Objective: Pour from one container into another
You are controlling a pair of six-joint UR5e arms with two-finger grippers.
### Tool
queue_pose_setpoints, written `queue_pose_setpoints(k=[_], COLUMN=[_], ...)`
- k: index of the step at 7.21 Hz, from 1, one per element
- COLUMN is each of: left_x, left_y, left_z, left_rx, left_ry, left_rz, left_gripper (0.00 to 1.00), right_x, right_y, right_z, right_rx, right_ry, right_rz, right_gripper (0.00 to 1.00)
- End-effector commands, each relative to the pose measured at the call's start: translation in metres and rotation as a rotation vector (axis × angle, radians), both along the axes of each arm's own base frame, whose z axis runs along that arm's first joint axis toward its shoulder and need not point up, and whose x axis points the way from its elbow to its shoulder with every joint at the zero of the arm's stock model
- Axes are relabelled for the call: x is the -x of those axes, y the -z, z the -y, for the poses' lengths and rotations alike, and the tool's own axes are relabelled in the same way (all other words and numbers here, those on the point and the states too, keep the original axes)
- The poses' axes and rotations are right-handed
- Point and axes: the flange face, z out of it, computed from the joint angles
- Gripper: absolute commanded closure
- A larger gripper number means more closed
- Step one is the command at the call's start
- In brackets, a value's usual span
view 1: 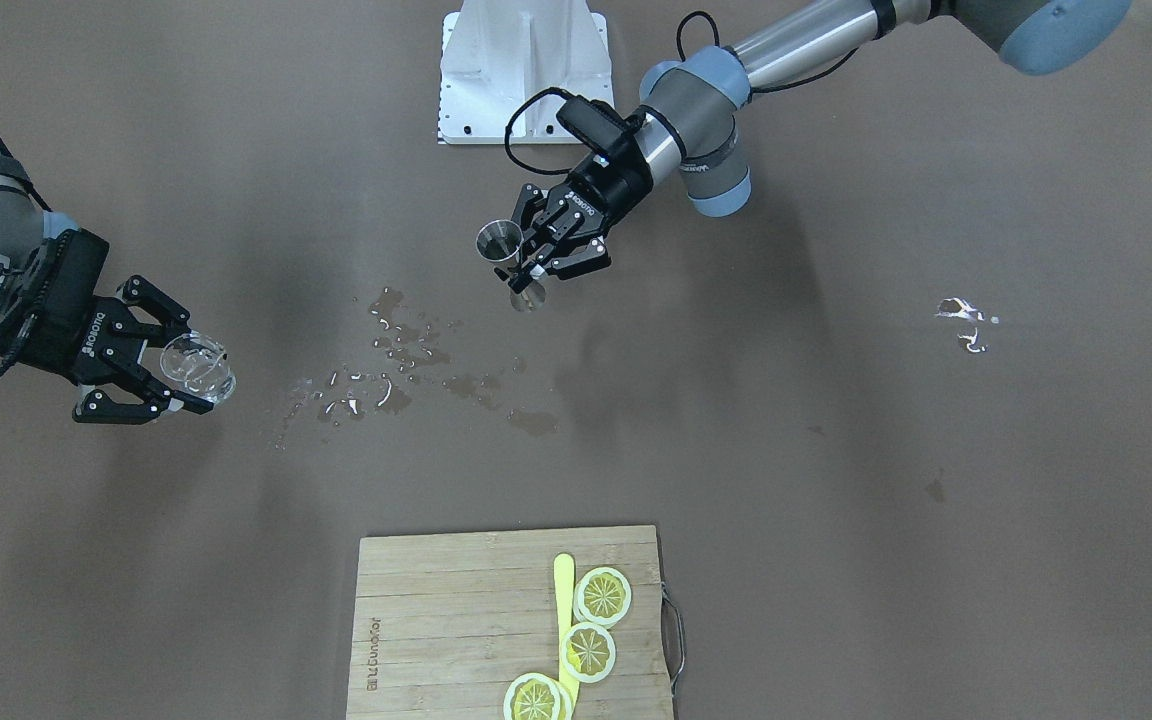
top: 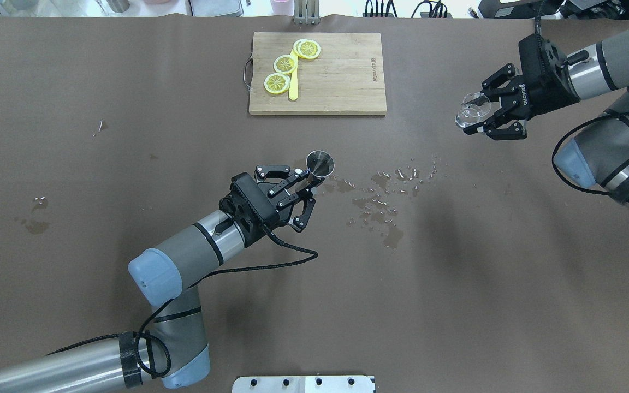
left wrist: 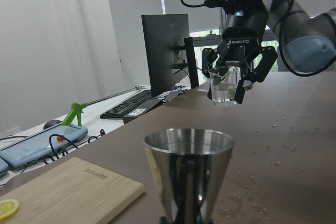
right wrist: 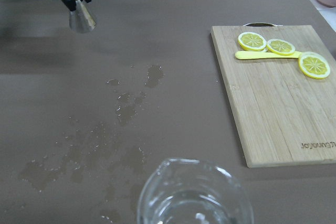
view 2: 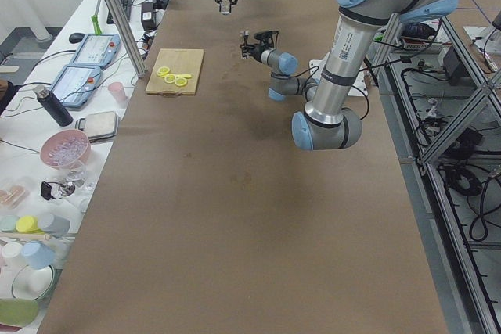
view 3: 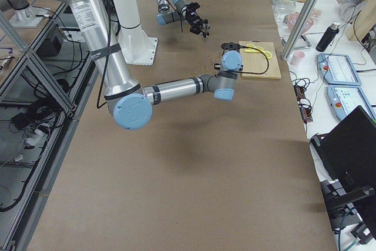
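A steel double-cone jigger (top: pixel 320 162) is held above the table's middle, with my left gripper (top: pixel 308 183) shut on its narrow waist. The left wrist view shows its upper cup (left wrist: pixel 189 169) upright and close up. A clear glass beaker (top: pixel 467 112) with a little liquid in it hangs off the table at the right, my right gripper (top: pixel 479 109) shut around it. In the front-facing view the beaker (view 1: pixel 204 368) is at the left and the jigger (view 1: pixel 498 241) at centre, well apart. From the right wrist, the beaker's rim (right wrist: pixel 194 192) fills the bottom and the jigger (right wrist: pixel 82 19) is far off.
A wooden cutting board (top: pixel 347 82) with three lemon slices (top: pixel 285 64) and a yellow knife (top: pixel 293 87) lies at the far side. Spilled water (top: pixel 383 199) spreads over the brown table between the grippers. Smaller wet spots (top: pixel 36 215) are at the left.
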Motion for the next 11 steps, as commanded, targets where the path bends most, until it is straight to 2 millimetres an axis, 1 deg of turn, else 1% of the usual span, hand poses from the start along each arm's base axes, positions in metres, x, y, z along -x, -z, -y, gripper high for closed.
queue_pose_setpoints(k=[1, 2, 4, 5, 6, 7, 8, 9, 11], left_x=[0.000, 0.001, 0.000, 0.000, 0.000, 0.000, 0.004, 0.004, 0.004], left_y=[0.000, -0.001, -0.001, -0.001, -0.002, -0.002, -0.004, -0.007, -0.007], left_z=[0.000, 0.001, 0.002, 0.003, 0.004, 0.004, 0.011, 0.015, 0.015], left_rx=[0.000, -0.001, -0.007, -0.006, -0.006, -0.005, -0.004, -0.002, -0.001], left_ry=[0.003, 0.007, 0.012, 0.013, 0.015, 0.015, 0.027, 0.033, 0.033], left_rz=[0.002, 0.003, 0.011, 0.012, 0.014, 0.015, 0.018, 0.025, 0.027], left_gripper=[1.00, 1.00, 1.00, 1.00, 1.00, 1.00, 1.00, 1.00, 1.00], right_x=[0.012, 0.024, 0.050, 0.058, 0.064, 0.064, 0.069, 0.070, 0.071], right_y=[0.054, 0.074, 0.102, 0.115, 0.126, 0.126, 0.137, 0.138, 0.136], right_z=[-0.019, -0.031, -0.056, -0.068, -0.075, -0.076, -0.076, -0.075, -0.075], right_rx=[-0.006, -0.022, -0.041, -0.048, -0.042, -0.027, -0.011, -0.010, -0.004], right_ry=[-0.067, -0.081, -0.110, -0.122, -0.130, -0.118, -0.081, -0.080, -0.074], right_rz=[-0.083, -0.128, -0.192, -0.224, -0.239, -0.230, -0.210, -0.208, -0.212], right_gripper=[1.00, 1.00, 1.00, 1.00, 1.00, 1.00, 1.00, 1.00, 1.00])
